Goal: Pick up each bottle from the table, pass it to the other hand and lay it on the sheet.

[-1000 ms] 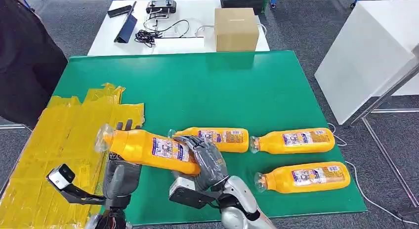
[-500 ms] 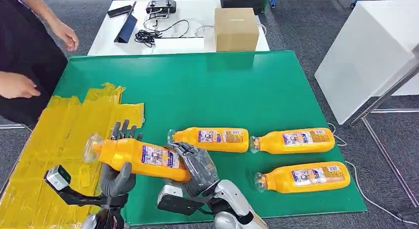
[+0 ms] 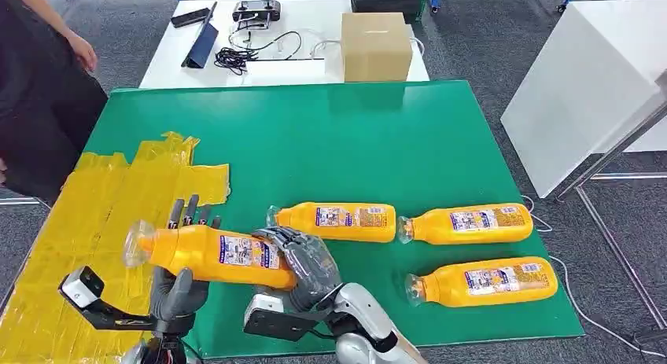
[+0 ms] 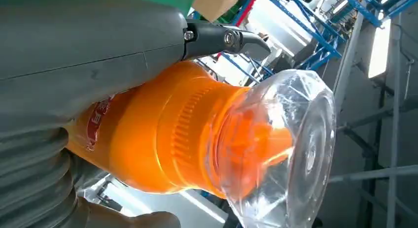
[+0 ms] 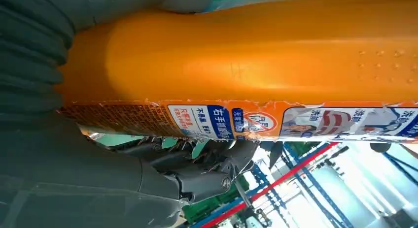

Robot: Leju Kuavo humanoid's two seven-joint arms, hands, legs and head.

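My right hand [image 3: 308,268] grips the base end of an orange bottle [image 3: 212,255] with a clear cap cover, held level above the table's near left, its cap end over the edge of the yellow sheet [image 3: 79,222]. My left hand [image 3: 179,289] cradles its neck end, fingers [image 3: 193,212] standing straight up behind it and the thumb in front. The left wrist view has the bottle's shoulder [image 4: 197,134] against the palm and a finger. The right wrist view has the labelled body [image 5: 246,55] in the hand. Three more bottles [image 3: 338,222] [image 3: 468,223] [image 3: 480,281] lie on the green table [image 3: 330,144].
A person [image 3: 39,97] in dark clothes stands at the table's left side beside the sheet. Behind the green table a white table [image 3: 259,69] carries a cardboard box [image 3: 376,45], cables and a controller. A white cabinet [image 3: 590,81] stands to the right.
Both hands have carried the bottle leftward, so its cap end now hangs over the sheet's edge. The person's arm has drawn back from the table's left side.
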